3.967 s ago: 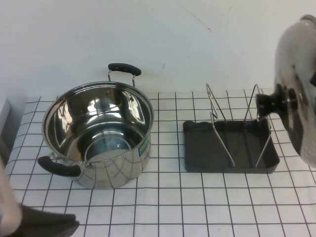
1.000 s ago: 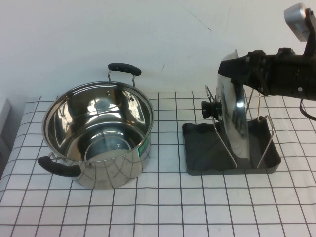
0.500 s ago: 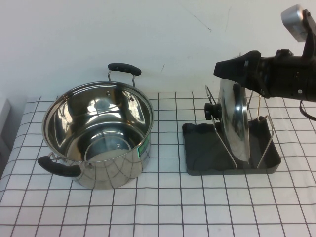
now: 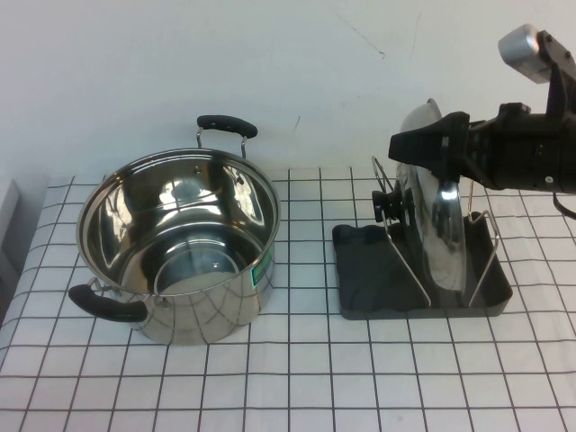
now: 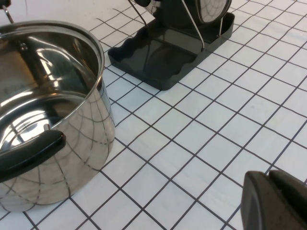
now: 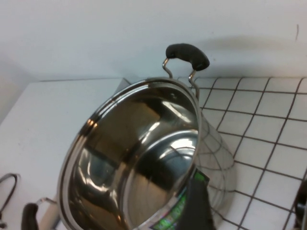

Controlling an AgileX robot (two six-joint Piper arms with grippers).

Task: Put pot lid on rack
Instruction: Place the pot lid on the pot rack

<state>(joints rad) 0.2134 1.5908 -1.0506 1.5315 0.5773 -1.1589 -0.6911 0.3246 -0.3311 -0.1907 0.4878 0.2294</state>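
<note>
Right gripper (image 4: 421, 144): black fingers (image 4: 409, 142) spread, released, straddling top rim of round domed shiny steel pot lid (image 4: 441, 220); no grip apparent.

Lid stands on edge between bent silver wire loops of dark grey plastic tray rack (image 4: 360, 270), black knob (image 4: 389, 204) facing deep steel two-handled pot (image 4: 177, 243). Lid top reaches above fingers; right arm nearer.

Left gripper (image 5: 276, 201): clenched, empty, low over checked cloth (image 5: 192, 139); absent from high view. Right wrist view shows pot only.
</note>
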